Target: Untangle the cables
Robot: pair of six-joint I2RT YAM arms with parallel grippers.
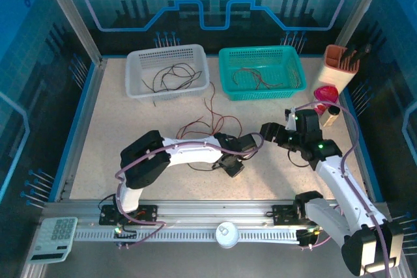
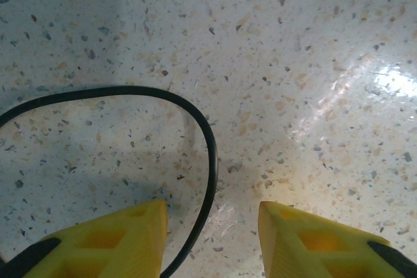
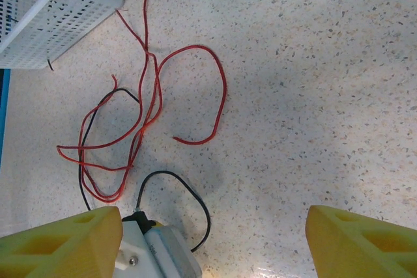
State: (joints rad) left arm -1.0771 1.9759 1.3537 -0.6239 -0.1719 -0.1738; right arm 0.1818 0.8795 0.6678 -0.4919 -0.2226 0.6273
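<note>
Thin red cables [image 3: 146, 105] lie in tangled loops on the speckled table, with a black cable [image 3: 88, 161] running through them. In the top view the tangle [image 1: 212, 122] sits just behind my left gripper. A loop of black cable [image 2: 207, 154] runs down between the yellow fingers [image 2: 117, 239] of my left gripper [image 2: 212, 226], close to the left finger. The jaws stand apart, low over the table [image 1: 233, 166]. My right gripper [image 3: 214, 219] [image 1: 267, 132] is wide open over bare table with nothing in it, right of the left gripper. The same black loop [image 3: 189, 193] curls beside the left gripper's body [image 3: 156, 252].
A white basket [image 1: 133, 63] and a teal basket [image 1: 296, 60] stand at the back, each with cables inside. A brown holder [image 1: 342, 63] and a pink object [image 1: 326, 93] stand at the right edge. A calculator [image 1: 55, 236] lies at the near left.
</note>
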